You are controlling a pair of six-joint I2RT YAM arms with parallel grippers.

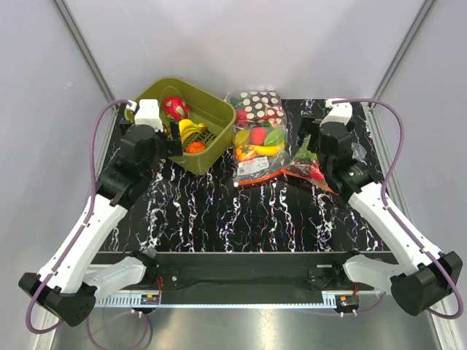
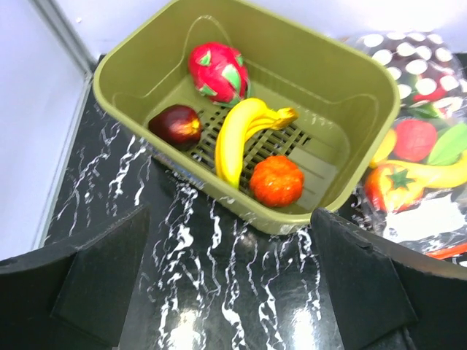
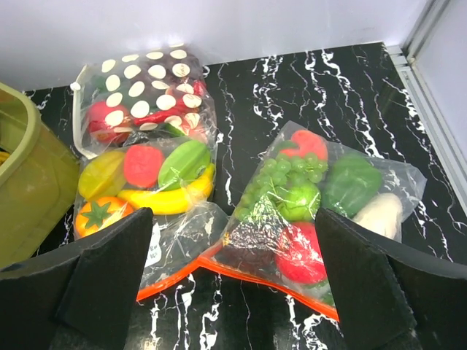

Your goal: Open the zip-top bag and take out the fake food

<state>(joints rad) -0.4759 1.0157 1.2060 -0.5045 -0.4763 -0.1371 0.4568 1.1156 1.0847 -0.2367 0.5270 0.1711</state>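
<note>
Three clear bags and one olive-green basket (image 1: 206,162) sit at the far side of the black marbled tabletop (image 1: 219,211). The zip-top bag (image 1: 257,152) lies flat just right of the basket. It touches the polka-dot bag (image 1: 257,104) at its far end and meets the vegetable bag (image 1: 308,169) at its near right corner. The fake food (image 3: 143,164) is inside it, five pieces in all: a yellow lemon-like piece, a red round one, a green one, a banana and an orange piece with a green star top. The bag's orange-red zip strip (image 3: 171,277) runs along its near edge. The basket holds four toys: a dragon fruit (image 2: 219,71), a yellow banana (image 2: 241,135), a dark red fruit (image 2: 175,125) and an orange (image 2: 277,180). Only the left wrist view shows the dark red fruit, which the overhead view does not show, and it catches just a slice of the zip-top bag at its right edge. The right wrist view alone makes out the vegetable bag's contents, which include green grapes, a green pepper and red pieces. The overhead view alone shows both arms. The left gripper (image 2: 230,211) hangs near the basket's near wall with its fingers spread wide and nothing between them. The right gripper (image 3: 233,211) hangs above the near ends of the two bags, equally wide apart and holding nothing.
</note>
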